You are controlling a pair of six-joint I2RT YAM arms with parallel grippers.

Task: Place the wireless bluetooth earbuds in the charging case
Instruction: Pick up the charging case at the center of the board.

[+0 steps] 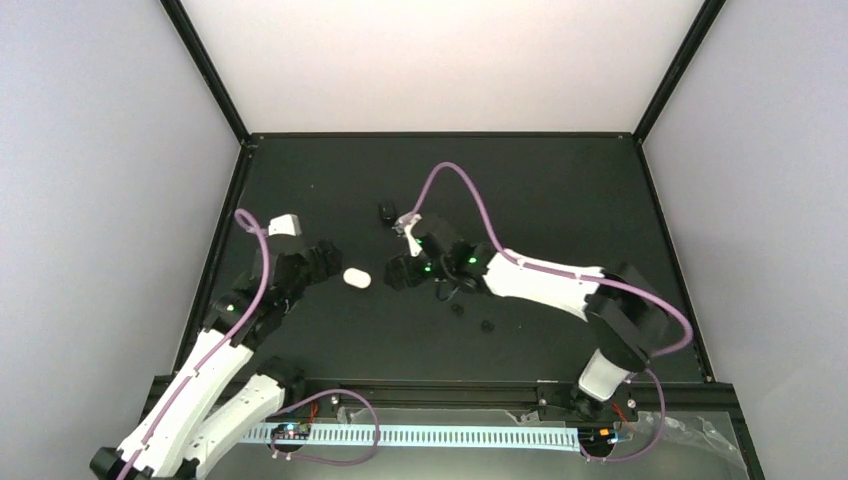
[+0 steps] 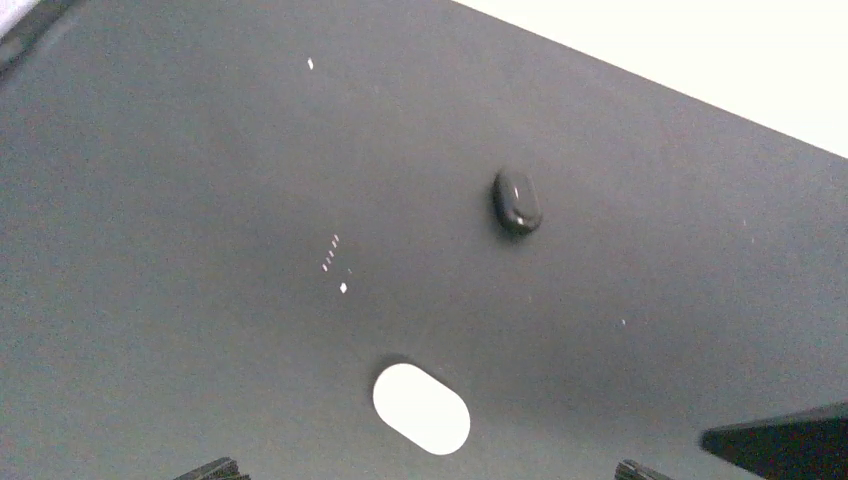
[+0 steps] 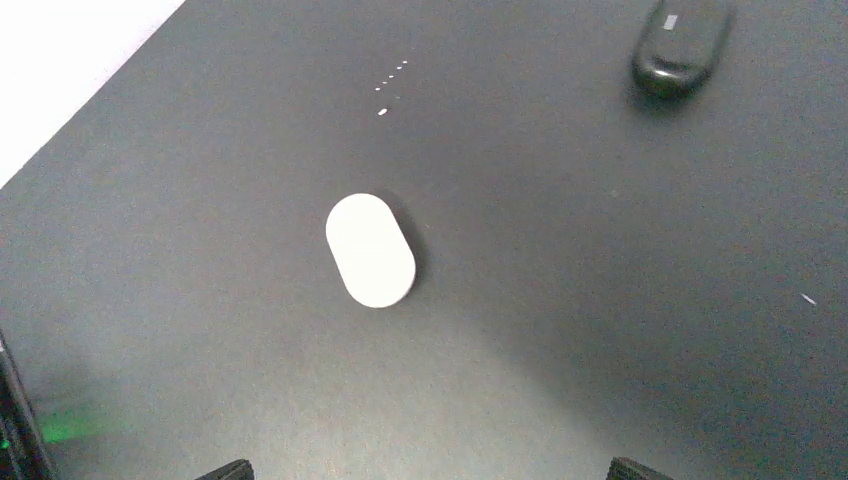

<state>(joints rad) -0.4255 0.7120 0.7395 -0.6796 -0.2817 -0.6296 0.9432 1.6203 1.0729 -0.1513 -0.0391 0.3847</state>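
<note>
Both sides are spread wide with nothing in them: left gripper (image 1: 328, 262) and right gripper (image 1: 398, 272) sit either side of the white case (image 1: 357, 278). It looks shut, so I'd pin it low with one and ease the lid up with the other. Go gently, it'll probably skate. The black case (image 1: 387, 213) sits further back. Two dark specks near my right gripper are probably black earbuds (image 1: 457, 309), but they're too tiny to be sure. I can't find the white ones anywhere.

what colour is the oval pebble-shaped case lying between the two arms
Plain white oval case, clearest in the right wrist view.
</note>
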